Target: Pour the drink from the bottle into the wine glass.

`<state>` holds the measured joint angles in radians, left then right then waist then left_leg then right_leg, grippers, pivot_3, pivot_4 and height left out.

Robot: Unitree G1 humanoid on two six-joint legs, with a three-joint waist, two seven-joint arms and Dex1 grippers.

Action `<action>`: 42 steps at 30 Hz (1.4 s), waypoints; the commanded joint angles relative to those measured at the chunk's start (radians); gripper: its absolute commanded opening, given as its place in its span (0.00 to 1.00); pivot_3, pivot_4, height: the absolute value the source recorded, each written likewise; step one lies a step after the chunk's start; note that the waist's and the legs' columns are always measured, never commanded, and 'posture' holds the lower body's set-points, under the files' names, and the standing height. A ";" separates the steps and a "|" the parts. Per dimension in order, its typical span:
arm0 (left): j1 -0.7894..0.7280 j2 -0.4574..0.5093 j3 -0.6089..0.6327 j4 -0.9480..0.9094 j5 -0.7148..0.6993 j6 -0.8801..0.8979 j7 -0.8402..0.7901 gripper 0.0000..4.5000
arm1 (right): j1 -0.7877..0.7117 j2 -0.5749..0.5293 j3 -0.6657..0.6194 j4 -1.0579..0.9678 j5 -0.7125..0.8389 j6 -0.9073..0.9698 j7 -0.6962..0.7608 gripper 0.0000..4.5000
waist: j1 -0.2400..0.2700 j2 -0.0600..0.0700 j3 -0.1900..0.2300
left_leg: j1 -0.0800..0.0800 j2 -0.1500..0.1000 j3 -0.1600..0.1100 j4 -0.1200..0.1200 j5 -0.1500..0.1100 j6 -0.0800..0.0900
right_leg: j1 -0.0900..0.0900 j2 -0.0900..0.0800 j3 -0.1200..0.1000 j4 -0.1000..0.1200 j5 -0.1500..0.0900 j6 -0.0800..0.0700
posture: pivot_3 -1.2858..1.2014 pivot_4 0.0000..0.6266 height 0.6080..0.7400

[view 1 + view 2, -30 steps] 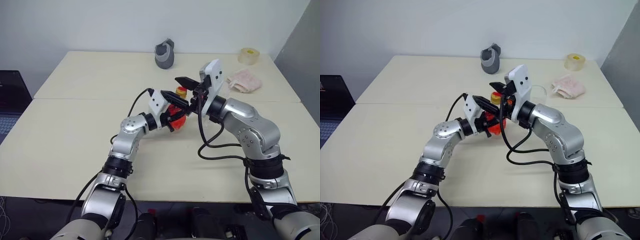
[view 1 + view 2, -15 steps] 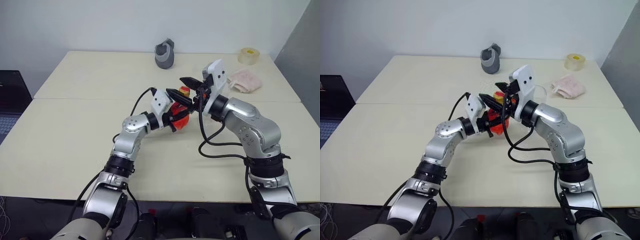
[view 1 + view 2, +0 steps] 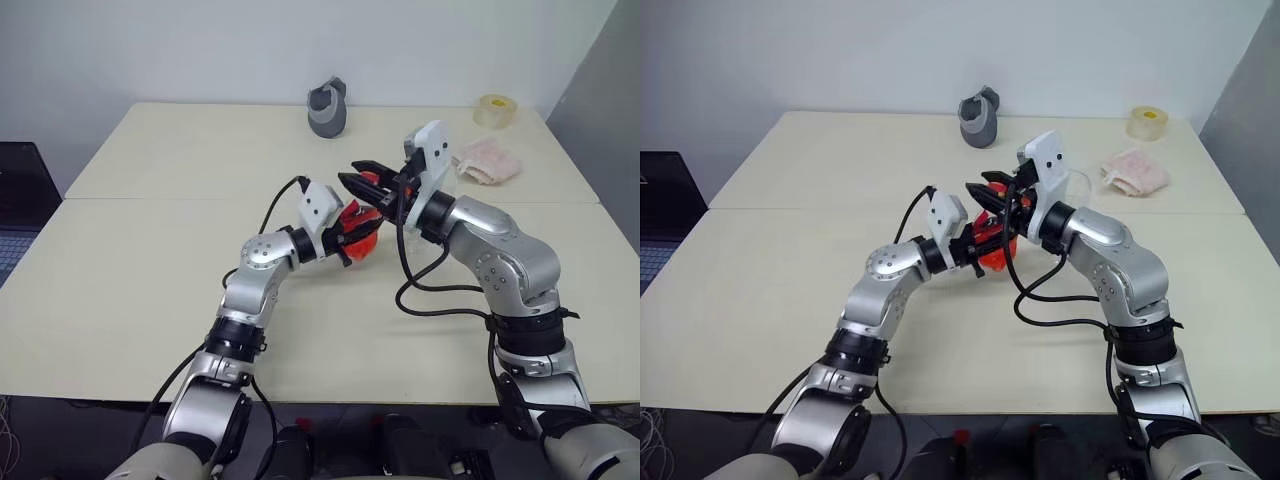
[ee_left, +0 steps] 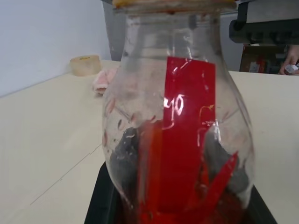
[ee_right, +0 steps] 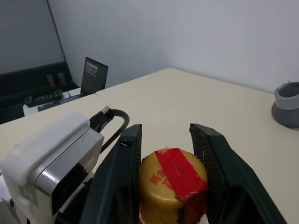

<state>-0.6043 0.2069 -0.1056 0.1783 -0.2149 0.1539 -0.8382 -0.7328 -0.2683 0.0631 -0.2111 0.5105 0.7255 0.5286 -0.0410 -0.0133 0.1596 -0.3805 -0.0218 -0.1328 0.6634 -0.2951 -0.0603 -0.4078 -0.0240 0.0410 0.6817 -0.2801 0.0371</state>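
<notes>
Right wrist view: right hand (image 5: 166, 161) clasps bottle (image 4: 180, 140)'s red-taped yellow cap (image 5: 172, 179); left hand (image 3: 350, 232) holds its body.

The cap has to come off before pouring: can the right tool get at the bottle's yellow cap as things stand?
Probably yes. The right tool already has a finger on each side of the yellow cap, with nothing between them. The left tool holds the bottle lower down, on its body, leaving the top free.
</notes>
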 commanded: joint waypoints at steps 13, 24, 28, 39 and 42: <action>0.190 0.170 -0.006 -0.405 -0.208 0.151 -0.137 0.23 | -0.103 -0.058 0.085 -0.016 0.146 -0.034 0.501 0.29 | -0.004 0.000 0.000 | 0.001 0.000 0.000 0.000 -0.001 0.003 | 0.001 0.000 -0.001 -0.001 0.000 0.000 | 0.52 0.24 1.00; 0.200 0.204 0.050 -0.349 -0.188 0.135 -0.062 0.23 | -0.016 -0.191 -0.030 -0.168 0.203 0.089 0.396 0.89 | 0.007 0.000 0.000 | 0.000 0.000 -0.001 0.000 -0.001 0.003 | 0.001 -0.001 -0.001 -0.001 0.000 0.000 | 0.52 0.24 1.00; 0.162 0.185 0.054 -0.292 -0.170 0.106 -0.033 0.23 | 0.030 -0.169 -0.052 -0.216 0.161 0.066 0.264 0.89 | 0.008 0.000 0.000 | 0.001 0.000 -0.001 0.000 -0.001 0.003 | 0.001 0.000 -0.001 -0.001 0.000 0.000 | 0.52 0.24 1.00; 0.034 0.124 0.029 -0.118 -0.123 0.005 -0.040 0.23 | -0.070 -0.040 0.016 -0.126 0.023 0.014 0.057 0.89 | 0.007 0.000 0.000 | 0.000 0.000 0.000 0.000 0.000 0.000 | 0.001 0.000 0.000 -0.001 0.000 0.000 | 0.52 0.24 1.00; 0.024 0.117 0.030 -0.098 -0.117 -0.007 -0.040 0.23 | -0.080 -0.004 0.008 -0.109 0.035 0.025 0.040 0.89 | 0.007 0.000 0.000 | 0.000 0.000 0.000 0.000 0.000 0.000 | 0.001 0.000 0.000 -0.001 0.000 0.000 | 0.52 0.24 1.00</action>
<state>-0.5503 0.3261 -0.0819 0.0976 -0.3287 0.1817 -0.8733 -0.7797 -0.2798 0.0811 -0.3051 0.5331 0.7633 0.5818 -0.0340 -0.0129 0.1599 -0.3806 -0.0219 -0.1330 0.6633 -0.2953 -0.0599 -0.4074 -0.0243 0.0405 0.6809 -0.2801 0.0371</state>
